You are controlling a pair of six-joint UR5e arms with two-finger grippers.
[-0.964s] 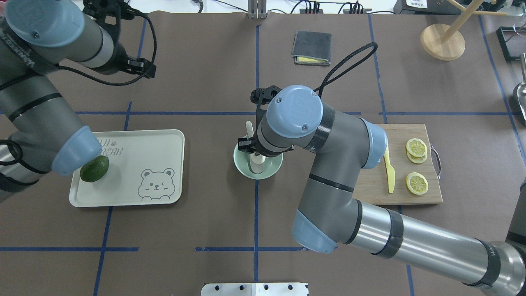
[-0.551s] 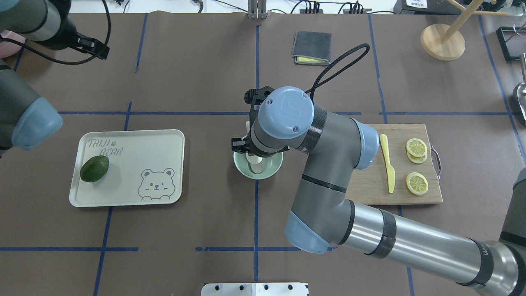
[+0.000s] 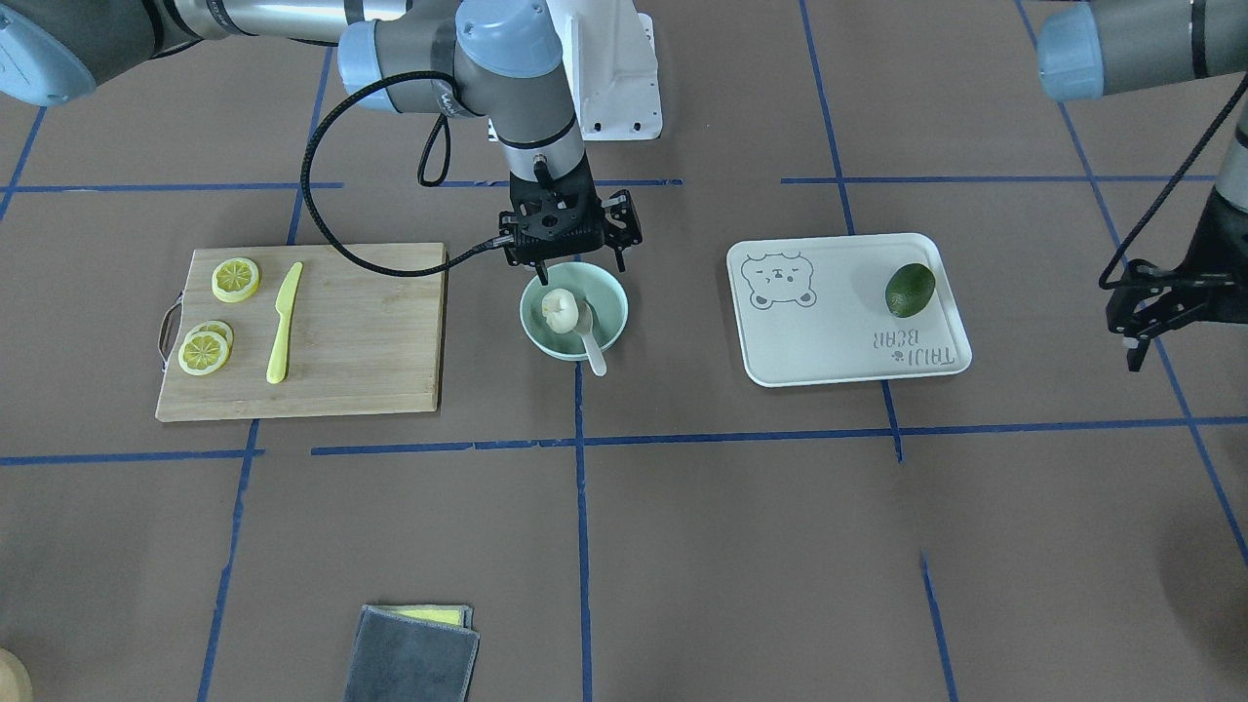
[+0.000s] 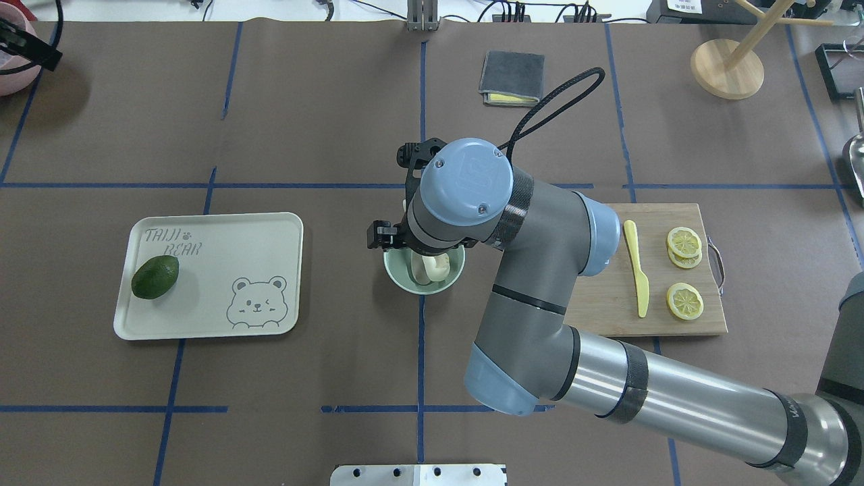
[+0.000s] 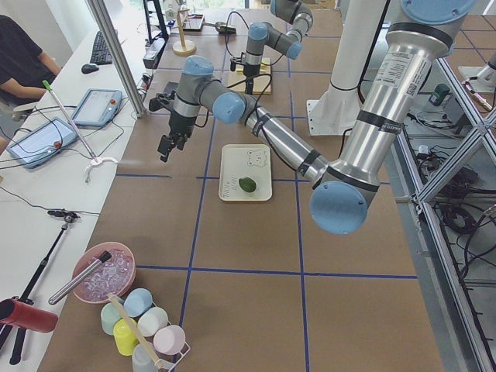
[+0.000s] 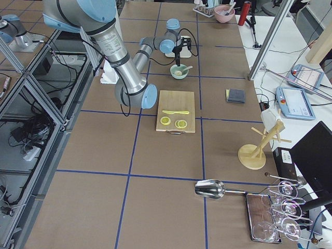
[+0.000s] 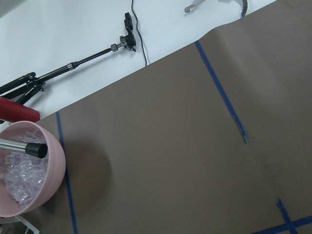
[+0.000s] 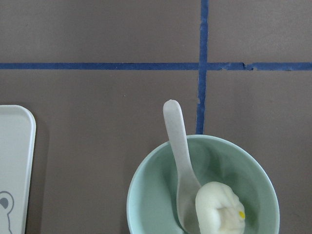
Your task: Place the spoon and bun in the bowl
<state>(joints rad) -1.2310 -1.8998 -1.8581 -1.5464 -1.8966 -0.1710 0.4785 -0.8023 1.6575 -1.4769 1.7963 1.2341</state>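
Note:
The mint-green bowl [image 3: 610, 295] stands at the table's middle. The cream bun [image 3: 559, 309] lies inside it. The off-white spoon [image 3: 591, 341] rests with its scoop beside the bun and its handle over the far rim. The right wrist view shows the bowl [image 8: 156, 195], spoon [image 8: 175, 141] and bun [image 8: 219, 207] from above. My right gripper [image 3: 568, 259] hovers over the bowl's near rim, open and empty. My left gripper [image 3: 1131, 336] hangs far to my left over bare table, holding nothing that shows. It is open.
A cream tray [image 3: 838, 341] with a green avocado [image 3: 910, 290] lies on my left. A wooden board [image 3: 361, 331] with lemon slices [image 3: 235, 279] and a yellow knife [image 3: 284, 322] lies on my right. A grey cloth [image 3: 414, 658] lies far out. A pink bowl of ice [image 7: 29, 175] stands far left.
My left arm has swung away to the far left, almost out of the overhead view. My right wrist has shifted slightly left, and the bun now shows in the bowl.

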